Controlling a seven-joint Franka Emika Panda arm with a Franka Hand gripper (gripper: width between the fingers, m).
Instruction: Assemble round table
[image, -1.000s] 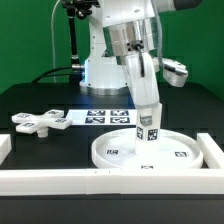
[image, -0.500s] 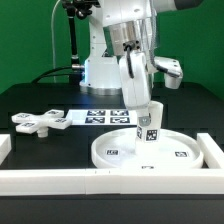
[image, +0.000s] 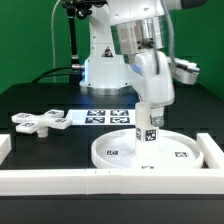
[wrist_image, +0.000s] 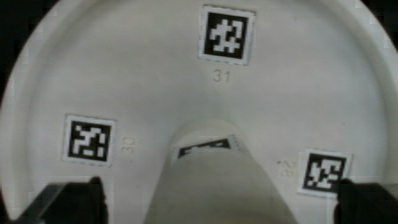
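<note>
We see the tool (image: 150, 108) straddling the leg (image: 148, 128), its fingers (wrist_image: 80, 200) spread with a gap on either side, so it grips nothing. The leg, a short white cylinder with black-white tags, stands upright in the middle of the round disc (image: 160, 160) — a white rimmed plate lying near, toward the exterior view's right of the tabletop (image: 40, 100). The arm reaches steeply down from above. The cross base (image: 35, 121) lies well apart, on the exterior view's left.
</note>
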